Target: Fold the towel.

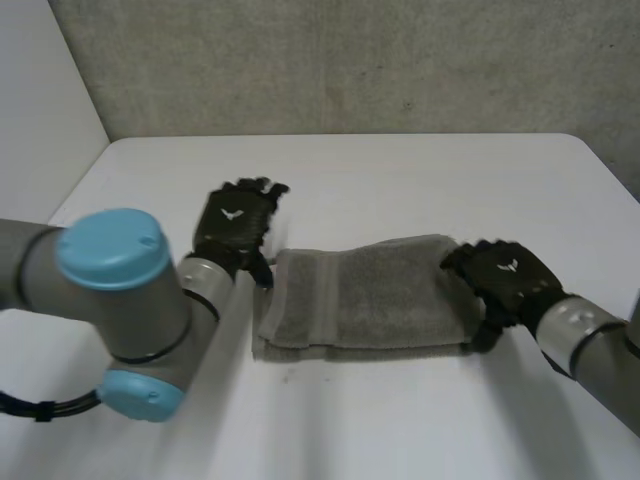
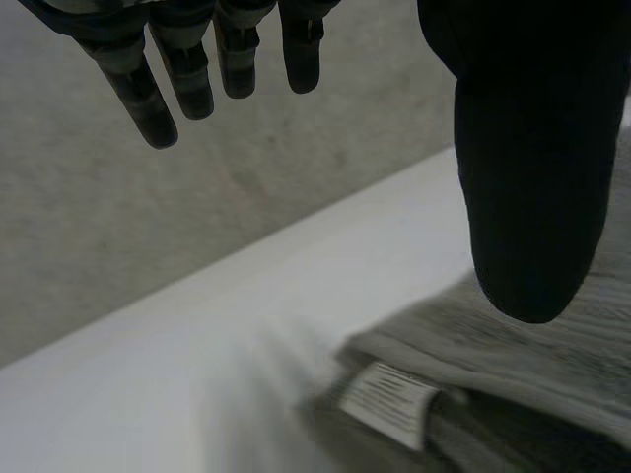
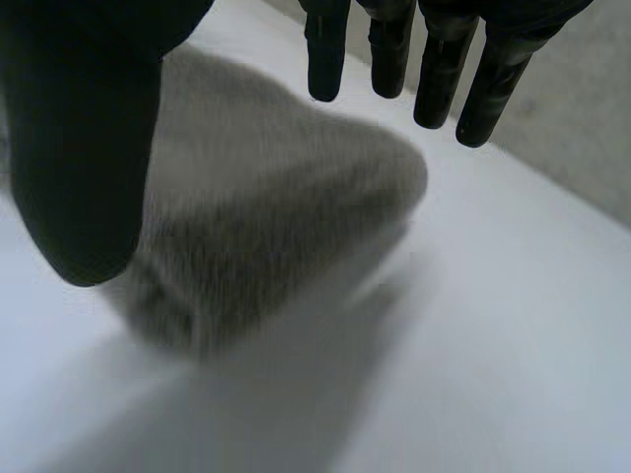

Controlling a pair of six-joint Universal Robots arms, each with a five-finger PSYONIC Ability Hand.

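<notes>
The folded grey towel (image 1: pixel 365 295) lies across the middle of the white desk (image 1: pixel 400 170). The left hand (image 1: pixel 232 228) is just beside its left end, released with fingers straight. The right hand (image 1: pixel 505 275) is over its right end, also released and grasping nothing.

Towel (image 1: pixel 365 295): one, grey (stacked layers too bunched to count). Sewn label (image 2: pixel 385 399) on its edge: one. White table (image 1: pixel 400 170): one. Black hands: two, the left hand (image 1: pixel 235 225) and the right hand (image 1: pixel 505 275). Arms: two, the left arm (image 1: pixel 110 290) and the right arm (image 1: pixel 590 345). Light-blue caps (image 1: pixel 110 245): two, both on the left arm. Grey back wall (image 1: pixel 350 60): one. White side wall (image 1: pixel 40 90): one.
</notes>
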